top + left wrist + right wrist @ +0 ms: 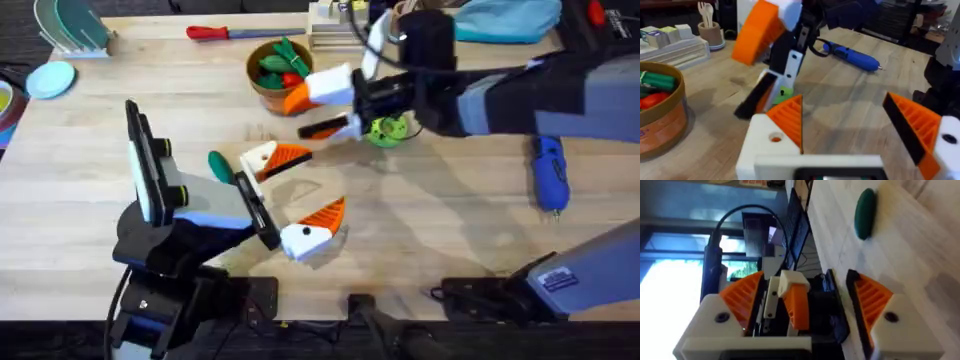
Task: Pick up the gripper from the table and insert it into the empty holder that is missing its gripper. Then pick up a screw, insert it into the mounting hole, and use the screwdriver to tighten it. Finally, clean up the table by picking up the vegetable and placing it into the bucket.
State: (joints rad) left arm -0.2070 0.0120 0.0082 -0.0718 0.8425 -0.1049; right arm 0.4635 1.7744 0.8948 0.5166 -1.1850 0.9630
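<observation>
Left gripper (308,185): white fingers with ribbed orange pads, spread wide apart, nothing between them. You will find it low over the bare wood at centre frame in the overhead view.

Right gripper (325,108): the arm reaches in from the right edge to upper centre, just beside the round orange-brown bucket (262,90). Its fingers stand apart. In the right wrist view a white-and-orange finger of the left gripper shows beyond them. It is not gripped.

The smooth dark green oval toy vegetable (220,165) lies on the table left of centre, near the left gripper's upper finger and untouched.

The bucket holds green and red toy pieces.

The stubby blue cylindrical screwdriver (549,172) lies flat at the right of the frame, well apart from both grippers.

The round lime-green disc (388,128) lies under the right arm's wrist.

The slim red-handled tool (215,32) lies along the top edge, upper left of the bucket.
</observation>
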